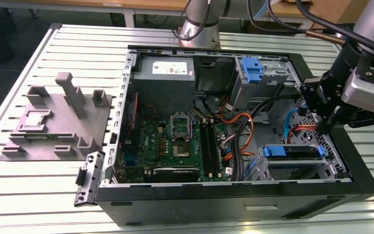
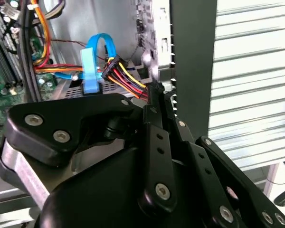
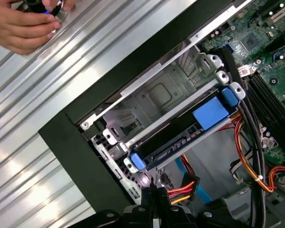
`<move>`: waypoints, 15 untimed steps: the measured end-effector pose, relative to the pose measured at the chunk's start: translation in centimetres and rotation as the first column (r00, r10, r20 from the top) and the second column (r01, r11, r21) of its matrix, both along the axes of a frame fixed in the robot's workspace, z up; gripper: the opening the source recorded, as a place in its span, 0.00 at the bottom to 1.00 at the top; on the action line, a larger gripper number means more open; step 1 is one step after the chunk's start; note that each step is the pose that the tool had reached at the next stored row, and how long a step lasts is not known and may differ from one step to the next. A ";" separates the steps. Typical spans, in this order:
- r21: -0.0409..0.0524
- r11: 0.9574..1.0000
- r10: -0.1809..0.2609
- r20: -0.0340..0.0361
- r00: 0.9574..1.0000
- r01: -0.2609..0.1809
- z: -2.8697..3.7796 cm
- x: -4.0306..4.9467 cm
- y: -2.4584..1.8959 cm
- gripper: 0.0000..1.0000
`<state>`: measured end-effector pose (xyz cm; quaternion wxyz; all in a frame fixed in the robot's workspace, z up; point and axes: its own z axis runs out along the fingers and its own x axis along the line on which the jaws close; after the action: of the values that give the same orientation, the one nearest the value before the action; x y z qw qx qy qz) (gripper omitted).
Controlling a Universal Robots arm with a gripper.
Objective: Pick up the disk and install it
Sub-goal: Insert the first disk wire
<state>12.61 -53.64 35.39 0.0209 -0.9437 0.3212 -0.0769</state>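
1. Exterior view: an open computer case lies on its side on a ribbed metal table, with the green circuit board showing inside.
2. At the exterior view's right, the black tool hangs over the case's right wall, its tip down among the orange and red cables just inside that wall.
3. The tool's fingers look pressed together in the second wrist view, with nothing between them; their tip sits right next to a bundle of red, yellow and black wires and a blue flat cable.
4. The disk, with its blue rails, sits in the metal drive cage at the near right corner of the case in the exterior view, near the tool but apart from it.
5. First wrist view: the disk lies in the cage beside the case's black wall, a blue patch on its side and blue clips at both ends; the cage slot next to it shows bare metal.
6. A second blue bracket stands in the far right bay of the case in the exterior view, beside a grey power box with a white sticker.
7. A grey plastic fixture rests on the table at the exterior view's left, well apart from the case.
8. A person's hand rests on the table outside the case in the first wrist view, holding a small dark thing I cannot make out.
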 end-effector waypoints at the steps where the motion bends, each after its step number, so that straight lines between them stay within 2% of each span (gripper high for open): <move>1: 0.000 1.000 0.000 0.000 1.000 0.000 0.00 -0.15 0.00 0.17; 3: 0.000 1.000 -0.009 0.000 1.000 0.009 -0.01 -0.22 0.00 0.17; 5: 0.000 0.999 -0.045 0.000 0.999 0.045 -0.01 -0.22 0.00 0.17; 8: 0.000 0.995 -0.101 0.000 0.995 0.101 -0.04 -0.22 0.00 0.17; 12: 0.000 0.985 -0.172 0.000 0.985 0.172 -0.08 -0.22 0.00 0.17; 15: 0.000 0.974 -0.226 0.000 0.974 0.226 -0.12 -0.22 0.00 0.17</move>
<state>12.40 -53.64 35.27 0.0119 -0.9010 0.4265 -0.0788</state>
